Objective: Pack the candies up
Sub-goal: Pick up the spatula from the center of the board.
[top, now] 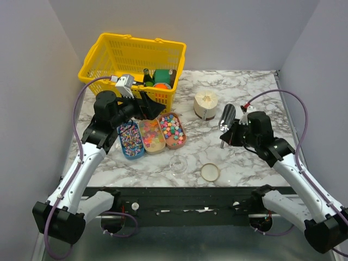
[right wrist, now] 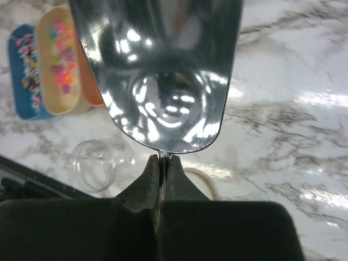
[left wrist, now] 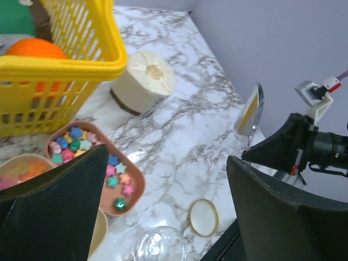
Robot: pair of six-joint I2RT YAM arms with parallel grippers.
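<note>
Top view. 3 oval trays sit side by side left of centre on the desk (top: pixel 255 87): blue tray (top: pixel 132 157), cream tray (top: pixel 156 151), brown tray (top: pixel 175 146). Their long axes run away from the arms. All 3 hold candies (top: pixel 169 126), too many to count. The left hand (top: pixel 148 107) hangs high above the trays' far ends, beside 1 yellow basket (top: pixel 136 54), so it is the nearer one. The right hand (top: pixel 228 132) is well apart, with the candies off to its left. It carries 1 metal scoop (top: pixel 227 117). 1 clear jar (top: pixel 178 164) and 1 lid (top: pixel 210 172) lie near the front edge between the 2 arms. 1 round block (top: pixel 206 104) sits behind.

Left wrist. The fingers (left wrist: pixel 54 206) are spread wide with nothing between them. Star-shaped candies fill the brown tray directly below, and the jar (left wrist: pixel 157 244) shows at the bottom edge.

Right wrist. The fingers (right wrist: pixel 144 182) are pinched tight on the scoop's thin tail, and its bowl looks empty. The trays lie up and left, the jar (right wrist: pixel 95 166) lower left. My read: the scoop must travel left to reach the candies.
</note>
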